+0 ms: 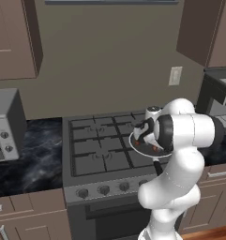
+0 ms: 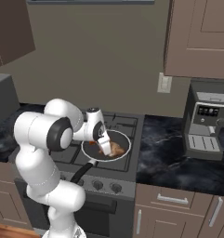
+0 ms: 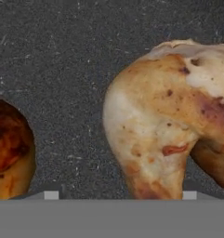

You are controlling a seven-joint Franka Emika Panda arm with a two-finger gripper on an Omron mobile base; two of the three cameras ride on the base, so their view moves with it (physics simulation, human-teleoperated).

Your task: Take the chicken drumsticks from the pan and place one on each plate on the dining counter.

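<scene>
The gripper (image 2: 104, 148) is lowered into the pan (image 2: 91, 152) on the stove (image 1: 93, 154). Its jaws are spread wide around one drumstick (image 3: 164, 121), with nothing clamped. A second drumstick (image 3: 9, 148) is seen just left.

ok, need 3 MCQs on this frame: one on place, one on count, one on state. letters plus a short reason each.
1. Where does the pan sit?
A. on the stove's front right burner
B. on the marble worktop beside the coffee machine
C. on top of the microwave

2. How many chicken drumsticks show in the hand view?
A. none
B. two
C. four

3. How do the gripper's fingers stand against the drumsticks?
A. shut on one and lifting it clear of the pan
B. low over the pan, nothing lifted yet
C. far from the pan, up by the wall cabinets

Answers:
1 A: both base views show the pan on the stove grate at the front right, handle toward the knobs.
2 B: a large pale drumstick on the right and a darker one at the left edge.
3 B: the gripper hangs down into the pan, and both drumsticks lie on its dark floor.
</scene>
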